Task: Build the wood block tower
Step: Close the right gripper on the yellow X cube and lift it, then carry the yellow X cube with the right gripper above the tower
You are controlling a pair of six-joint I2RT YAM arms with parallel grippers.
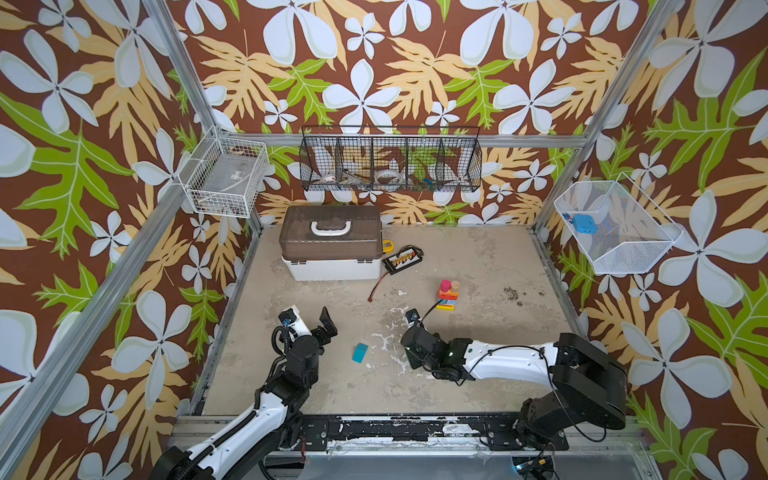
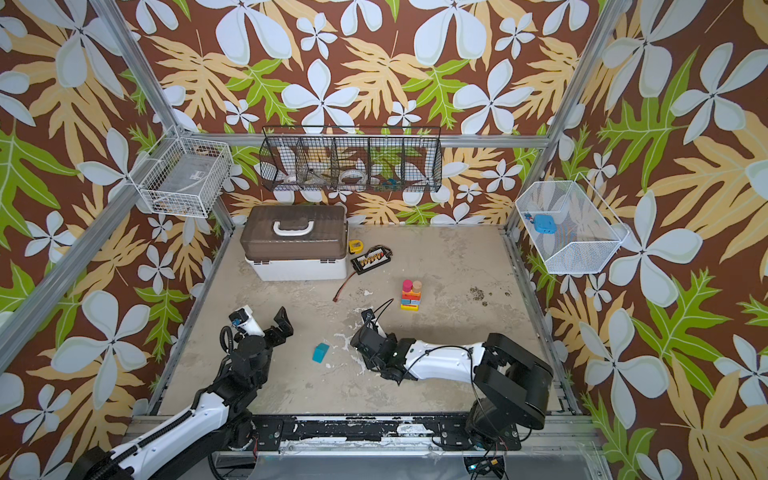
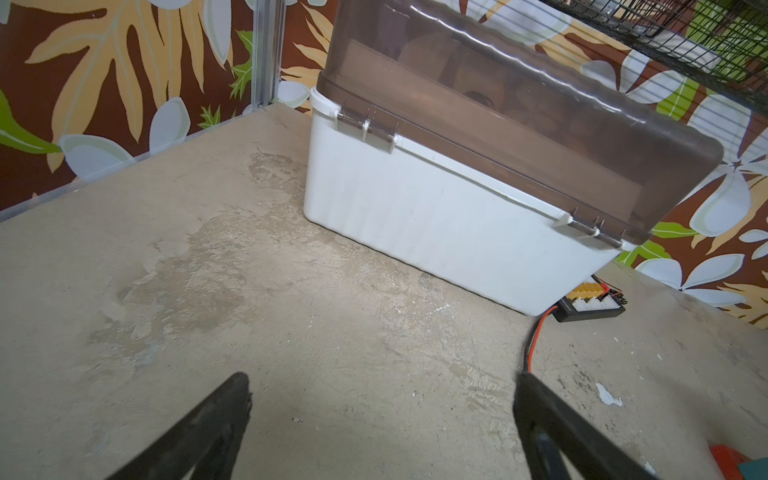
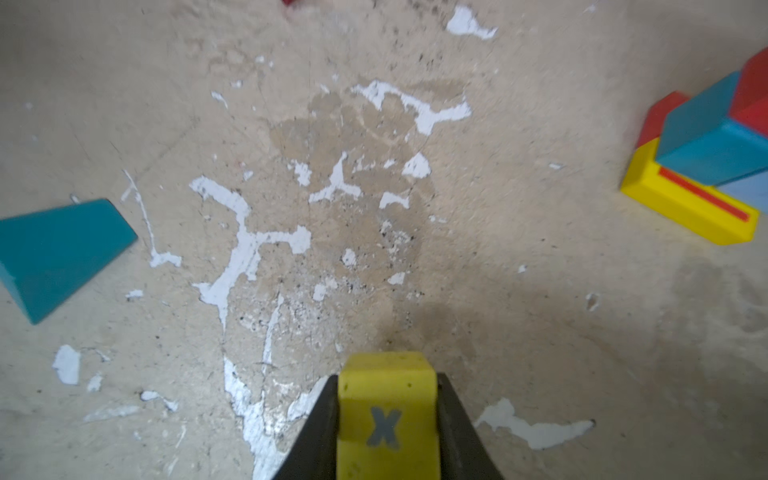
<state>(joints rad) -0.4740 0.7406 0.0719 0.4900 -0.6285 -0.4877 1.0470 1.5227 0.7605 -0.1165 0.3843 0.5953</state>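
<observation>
**Top views: tower part-built, one more block pinched**

In both top views: shows the tower (image 1: 448,296) (image 2: 410,296), a narrow stack of painted wood blocks on a flat yellow base with a pink and a tan cylinder uppermost, standing well apart from the brown-lidded white case (image 1: 332,245). Leaves a teal wedge-topped wood block (image 1: 360,352) lying alone between the two arms, probably meant as the roof piece.

Left wrist view: shows the left gripper (image 3: 382,384) spread wide over the scuffed beige table (image 3: 208,270), facing the case and a black connector board (image 3: 590,305); holds nothing, seemingly waiting clear of the work.

Right wrist view: shows the right gripper (image 4: 386,384) pinching a yellow wood block marked with a grey X (image 4: 388,419) by its side faces, likely to keep the underside free for setting down. Catches the tower's base at one edge and the teal block at the opposite edge, neither touching the held block.
</observation>
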